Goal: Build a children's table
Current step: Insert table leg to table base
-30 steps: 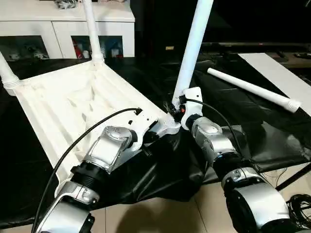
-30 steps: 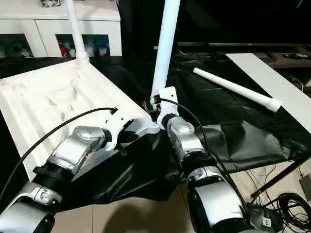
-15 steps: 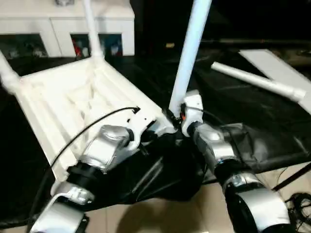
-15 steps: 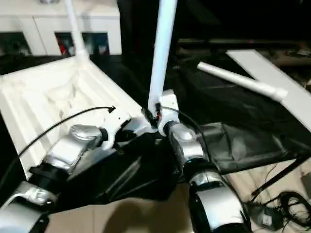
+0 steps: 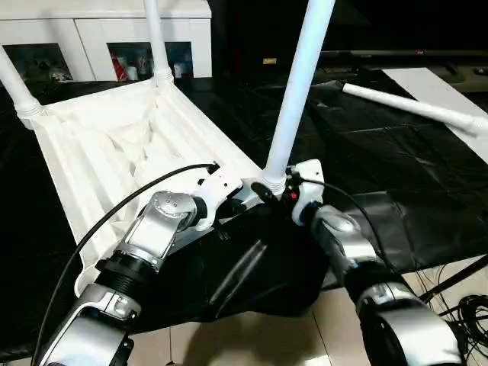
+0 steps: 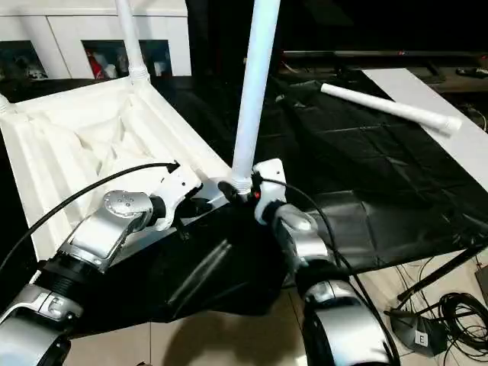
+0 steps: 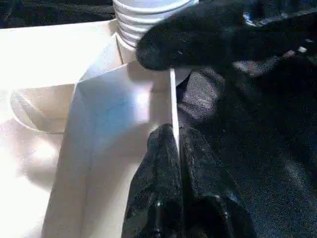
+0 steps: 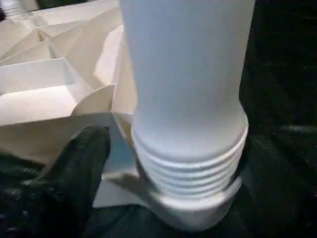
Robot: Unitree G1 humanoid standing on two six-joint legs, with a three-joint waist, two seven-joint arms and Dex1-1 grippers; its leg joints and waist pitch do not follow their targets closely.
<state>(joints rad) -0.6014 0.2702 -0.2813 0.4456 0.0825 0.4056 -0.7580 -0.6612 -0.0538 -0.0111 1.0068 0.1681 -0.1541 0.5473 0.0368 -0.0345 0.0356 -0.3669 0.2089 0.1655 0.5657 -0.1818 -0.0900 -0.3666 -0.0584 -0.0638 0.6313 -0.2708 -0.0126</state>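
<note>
The children's table top [image 5: 114, 145] lies upside down, its ribbed underside facing up. Three white legs stand in its corner sockets: one at the far left [image 5: 15, 88], one at the back [image 5: 156, 42] and one at the near corner [image 5: 299, 91]. A fourth leg [image 5: 415, 107] lies loose on the black cloth at the back right. My left gripper [image 7: 174, 139] is shut on the top's thin rim beside the near socket. My right gripper [image 5: 273, 189] stands open around the near leg's threaded base [image 8: 190, 148], with one finger [image 8: 84, 158] a little apart from it.
Black cloth [image 5: 396, 175] covers the work table, sagging over its front edge. A flat white board [image 5: 450, 84] lies at the far right. A white cabinet [image 5: 99, 34] stands behind. Cables [image 6: 450, 313] lie on the floor at the right.
My right gripper's fingers have spread apart from the near leg's base. The leg stays upright in its socket. The left gripper keeps its hold on the rim; the camera has shifted.
</note>
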